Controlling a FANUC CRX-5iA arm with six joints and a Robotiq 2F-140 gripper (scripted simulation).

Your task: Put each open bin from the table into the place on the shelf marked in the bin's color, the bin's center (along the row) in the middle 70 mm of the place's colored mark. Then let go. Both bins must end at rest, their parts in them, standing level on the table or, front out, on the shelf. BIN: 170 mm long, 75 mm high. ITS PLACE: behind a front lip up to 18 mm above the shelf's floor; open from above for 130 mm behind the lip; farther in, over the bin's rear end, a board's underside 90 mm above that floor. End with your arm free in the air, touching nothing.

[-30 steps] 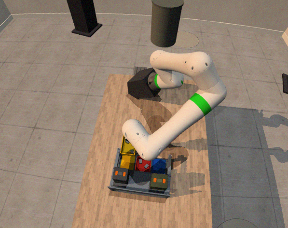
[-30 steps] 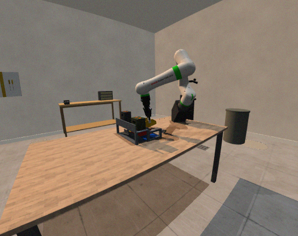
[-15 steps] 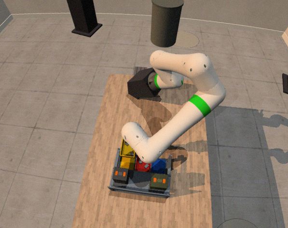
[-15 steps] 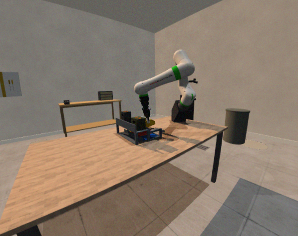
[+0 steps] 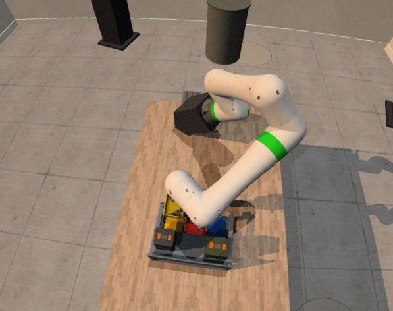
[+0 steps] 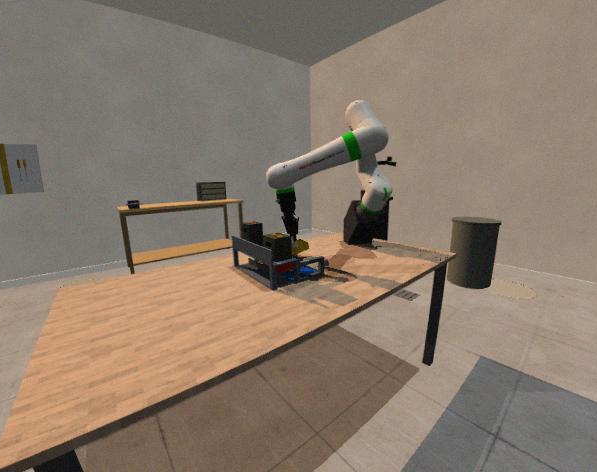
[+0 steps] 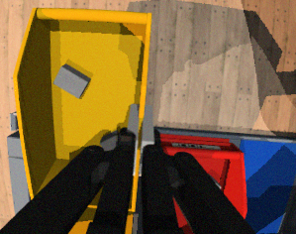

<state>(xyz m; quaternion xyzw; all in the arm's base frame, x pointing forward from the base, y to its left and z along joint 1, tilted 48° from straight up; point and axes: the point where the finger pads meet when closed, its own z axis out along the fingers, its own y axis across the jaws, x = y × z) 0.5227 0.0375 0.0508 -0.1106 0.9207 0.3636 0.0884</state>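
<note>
My gripper (image 7: 140, 118) is shut on the right side wall of the yellow bin (image 7: 84, 93), with one finger inside and one outside. A small grey part (image 7: 72, 80) lies in the bin. In the overhead view the yellow bin (image 5: 173, 207) has its rear end at the left place of the grey shelf (image 5: 193, 237), and its front end juts out over the table. My wrist hides most of that joint. A red bin (image 7: 203, 160) sits in the middle place and the right place, marked blue, is empty. From the side, my gripper (image 6: 292, 223) points straight down.
A black box (image 5: 164, 238) and an olive box (image 5: 216, 248) stand on the shelf's top board, left and right. The arm's dark base (image 5: 193, 116) is at the table's far end. A round bin (image 6: 473, 251) stands on the floor beside the table.
</note>
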